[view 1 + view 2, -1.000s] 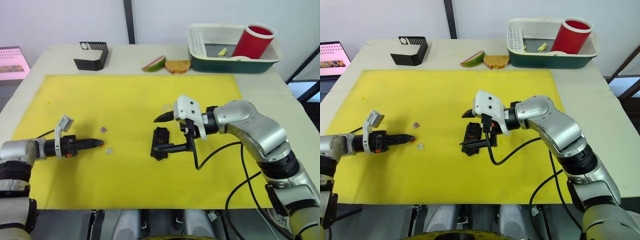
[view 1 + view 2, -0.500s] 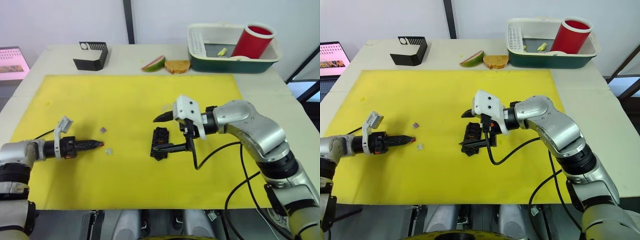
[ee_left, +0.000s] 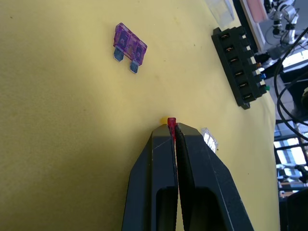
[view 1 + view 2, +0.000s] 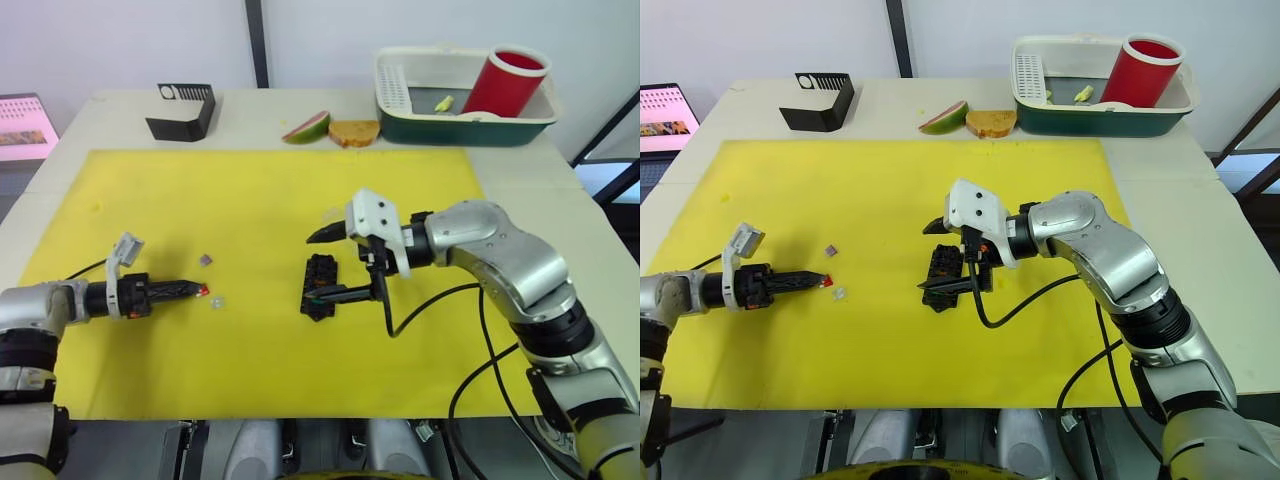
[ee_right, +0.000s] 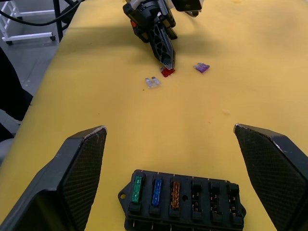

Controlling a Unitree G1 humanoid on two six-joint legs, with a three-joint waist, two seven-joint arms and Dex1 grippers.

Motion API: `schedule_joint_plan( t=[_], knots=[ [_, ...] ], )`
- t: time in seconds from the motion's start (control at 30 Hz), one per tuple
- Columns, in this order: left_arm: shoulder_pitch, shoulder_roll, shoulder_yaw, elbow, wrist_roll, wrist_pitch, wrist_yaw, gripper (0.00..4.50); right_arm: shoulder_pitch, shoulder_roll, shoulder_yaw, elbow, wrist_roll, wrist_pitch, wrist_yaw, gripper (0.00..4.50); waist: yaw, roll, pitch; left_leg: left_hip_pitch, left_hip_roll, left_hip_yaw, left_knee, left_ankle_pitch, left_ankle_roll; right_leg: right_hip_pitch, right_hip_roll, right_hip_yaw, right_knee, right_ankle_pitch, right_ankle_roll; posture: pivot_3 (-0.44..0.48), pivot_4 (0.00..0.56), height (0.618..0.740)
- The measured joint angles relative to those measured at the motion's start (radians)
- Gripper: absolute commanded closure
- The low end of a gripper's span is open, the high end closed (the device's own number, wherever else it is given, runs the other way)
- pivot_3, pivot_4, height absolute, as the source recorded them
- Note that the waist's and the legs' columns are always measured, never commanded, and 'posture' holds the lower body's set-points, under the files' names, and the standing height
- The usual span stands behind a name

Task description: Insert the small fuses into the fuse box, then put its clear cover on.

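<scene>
Left gripper [image 3: 172, 126] pinches a red fuse [image 3: 171, 122] just above the yellow mat [image 4: 250, 200], near purple fuse [image 3: 129, 45]. Right gripper [image 5: 169, 134] spread wide over the fuse box [image 5: 183, 199], three fuses already seated

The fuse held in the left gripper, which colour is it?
Red. The fuse shows best in the left wrist view, pinched at the left gripper tips.

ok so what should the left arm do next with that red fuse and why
Probably carry it toward the fuse box. The left gripper is shut on the red fuse, three slots already hold fuses, three look empty, and the right gripper sits open over the box.
</scene>
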Motion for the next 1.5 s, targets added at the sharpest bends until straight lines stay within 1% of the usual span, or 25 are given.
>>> schedule_joint_plan(
  t=[0.17,0.27,0.33,0.47,0.5,0.6,0.7,0.8,0.93,1.03,1.1,1.27,1.47,1.5],
  knots=[
    [0.028,0.009,0.035,-0.053,-0.028,0.041,0.020,4.48,0.000,0.000,0.000,0.000,0.000,0.000,0.000,0.00,-0.001,0.000,0.000,0.000,0.000,0.000,0.000,0.000,0.000,0.000,0.000,0.000,0.000,0.000,0.000,0.000,0.150,0.740],
    [0.056,0.009,0.096,-0.122,-0.080,0.106,0.057,4.48,0.000,0.002,-0.006,-0.001,0.015,0.018,-0.005,0.00,0.001,0.000,0.000,-0.001,0.000,0.000,0.000,0.000,0.000,0.000,0.000,0.000,-0.001,0.000,0.000,0.000,0.150,0.740],
    [0.069,0.005,0.153,-0.200,-0.133,0.159,0.095,4.48,0.000,0.011,-0.026,-0.001,0.048,0.060,-0.018,0.00,0.004,-0.001,0.000,-0.001,0.000,-0.001,0.000,0.000,0.000,0.000,-0.001,0.000,-0.001,0.000,0.000,0.000,0.150,0.740],
    [0.058,-0.050,0.285,-0.396,-0.275,0.272,0.206,4.48,0.000,0.045,-0.104,-0.002,0.153,0.185,-0.063,0.00,0.009,-0.001,0.000,-0.002,-0.001,-0.002,0.001,0.000,0.001,0.001,-0.002,0.000,-0.001,0.000,0.000,0.000,0.150,0.740],
    [0.053,-0.061,0.298,-0.425,-0.298,0.286,0.225,4.48,0.000,0.048,-0.115,-0.002,0.168,0.203,-0.072,0.00,0.009,-0.001,0.000,-0.002,-0.001,-0.002,0.001,0.000,0.001,0.001,-0.002,0.000,-0.001,0.000,0.000,0.000,0.150,0.740],
    [0.005,-0.127,0.351,-0.551,-0.409,0.354,0.331,4.48,-0.011,0.097,-0.212,0.005,0.278,0.331,-0.135,0.00,0.007,-0.002,0.000,-0.001,0.000,-0.002,0.001,0.000,0.000,0.001,-0.001,0.000,-0.001,0.000,0.000,0.000,0.150,0.740],
    [-0.058,-0.177,0.358,-0.650,-0.503,0.390,0.412,4.48,-0.061,0.160,-0.306,0.025,0.401,0.462,-0.209,0.00,0.005,-0.002,0.000,-0.001,-0.001,-0.002,0.001,0.000,0.000,0.001,-0.001,0.000,-0.001,0.000,0.000,0.000,0.150,0.740],
    [-0.125,-0.229,0.347,-0.700,-0.571,0.399,0.477,4.48,-0.114,0.231,-0.418,0.075,0.536,0.612,-0.297,0.00,0.006,-0.002,0.000,-0.001,-0.001,-0.002,0.001,0.000,0.000,0.001,-0.001,0.000,-0.001,0.000,0.000,0.000,0.150,0.740],
    [-0.174,-0.257,0.312,-0.725,-0.618,0.394,0.523,4.48,-0.155,0.293,-0.499,0.119,0.641,0.730,-0.409,0.00,0.005,-0.001,0.000,-0.001,-0.001,-0.002,0.000,0.000,0.000,0.001,-0.001,0.000,-0.001,0.000,0.000,0.000,0.150,0.740],
    [-0.175,-0.260,0.286,-0.728,-0.632,0.385,0.529,4.50,-0.170,0.327,-0.536,0.137,0.691,0.772,-0.480,0.90,0.004,-0.001,0.000,-0.001,-0.001,-0.002,0.000,0.000,0.000,0.001,0.000,0.000,-0.001,0.000,0.000,0.000,0.150,0.740],
    [-0.175,-0.260,0.269,-0.728,-0.634,0.374,0.529,4.50,-0.175,0.340,-0.554,0.139,0.716,0.780,-0.520,1.81,0.004,-0.001,0.000,-0.001,-0.001,-0.002,0.000,0.000,0.000,0.001,0.000,0.000,-0.001,0.000,0.000,0.000,0.150,0.740],
    [-0.175,-0.256,0.263,-0.724,-0.638,0.355,0.528,4.50,-0.183,0.357,-0.563,0.150,0.751,0.784,-0.592,1.81,0.005,-0.001,0.000,-0.001,-0.001,-0.002,0.000,0.000,0.000,0.001,0.000,0.000,-0.001,0.000,0.000,0.000,0.150,0.740],
    [-0.175,-0.248,0.245,-0.716,-0.640,0.337,0.528,4.50,-0.183,0.357,-0.560,0.156,0.791,0.772,-0.632,1.81,0.004,-0.001,0.000,-0.001,-0.001,-0.002,0.000,0.000,0.000,0.001,0.000,0.000,-0.001,0.000,0.000,0.000,0.150,0.740],
    [-0.175,-0.248,0.245,-0.716,-0.643,0.332,0.528,4.50,-0.183,0.357,-0.557,0.156,0.798,0.770,-0.635,2.08,0.004,-0.001,0.000,-0.001,-0.001,-0.002,0.000,0.000,0.000,0.001,0.000,0.000,-0.001,0.000,0.000,0.000,0.150,0.740]
  ],
)
